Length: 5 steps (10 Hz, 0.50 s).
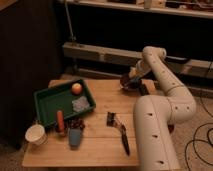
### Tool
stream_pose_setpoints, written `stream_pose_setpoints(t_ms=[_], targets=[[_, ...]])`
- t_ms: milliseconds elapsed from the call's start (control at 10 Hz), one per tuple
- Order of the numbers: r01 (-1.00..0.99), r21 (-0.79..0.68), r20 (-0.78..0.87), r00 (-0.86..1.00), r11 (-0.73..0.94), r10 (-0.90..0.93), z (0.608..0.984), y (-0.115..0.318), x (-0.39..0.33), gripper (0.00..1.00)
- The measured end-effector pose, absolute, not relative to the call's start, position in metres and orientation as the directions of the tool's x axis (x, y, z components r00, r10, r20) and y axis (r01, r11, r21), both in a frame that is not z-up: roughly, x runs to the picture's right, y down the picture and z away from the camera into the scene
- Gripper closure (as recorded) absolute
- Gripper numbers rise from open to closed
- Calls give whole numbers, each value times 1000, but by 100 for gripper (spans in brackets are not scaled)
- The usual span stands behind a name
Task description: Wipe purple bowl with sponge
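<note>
The dark purple bowl point(129, 86) stands at the far right edge of the wooden table point(100, 145). My gripper point(131, 79) reaches down from the white arm point(159, 70) and sits right over the bowl, at or inside its rim. It hides part of the bowl. A pale grey sponge-like pad point(80, 104) lies in the green tray point(47, 112). Whether the gripper holds anything does not show.
An orange point(76, 88) lies in the tray's far corner. A white cup point(35, 134), a blue cup point(75, 136) and an orange-red object point(60, 120) stand at the front left. A black-handled utensil point(123, 140) lies mid-table. My white body point(152, 135) stands against the table's right side.
</note>
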<state>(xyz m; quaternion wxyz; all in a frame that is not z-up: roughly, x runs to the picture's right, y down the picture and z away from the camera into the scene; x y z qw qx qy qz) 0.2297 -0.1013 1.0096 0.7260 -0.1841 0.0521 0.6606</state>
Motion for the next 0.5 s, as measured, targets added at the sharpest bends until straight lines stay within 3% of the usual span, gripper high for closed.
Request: stream_pose_setpoints(t_ms=[500], targets=[[-959,-280,-331,148,53,932,1013,-88,204,100]])
